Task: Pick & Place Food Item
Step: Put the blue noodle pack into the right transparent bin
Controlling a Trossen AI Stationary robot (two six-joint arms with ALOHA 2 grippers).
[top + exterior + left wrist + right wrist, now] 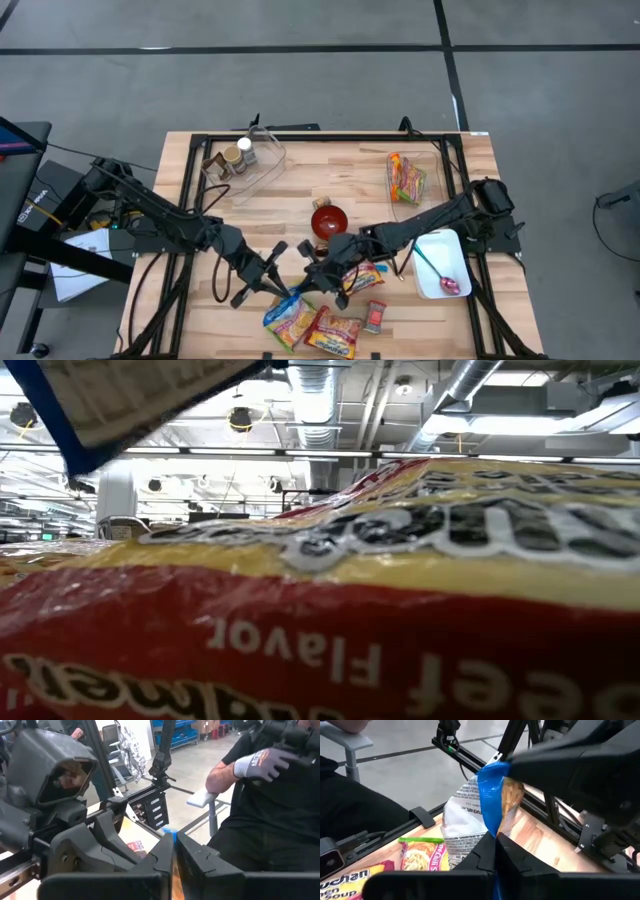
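Note:
A noodle packet [289,318] with a blue edge, yellow front and white back hangs at the table's near middle. My left gripper [290,293] and my right gripper [312,285] meet at its top end, both shut on it. The low view shows its blue-edged corner [100,415] up in the air. Below it, a red and yellow packet [335,333] and a small red packet [374,316] lie flat on the table. Another packet [366,275] lies under my right arm. My left gripper pinches the packet's blue edge [169,834] between its two fingers, coming nearly level from the table's left. Only a sliver of blue shows between the fingers. My right gripper pinches the same blue sealed edge [493,822] between its two fingers, slanting down from the table's right. The packet stands crumpled past the fingertips, held off the table.
A red bowl [328,222] stands just beyond the grippers. A white tray [432,250] with a pink spoon sits at the right. Clear bins stand at the far left [262,172] and far right [428,160]. A person with a grey glove [260,762] sits beyond the near edge.

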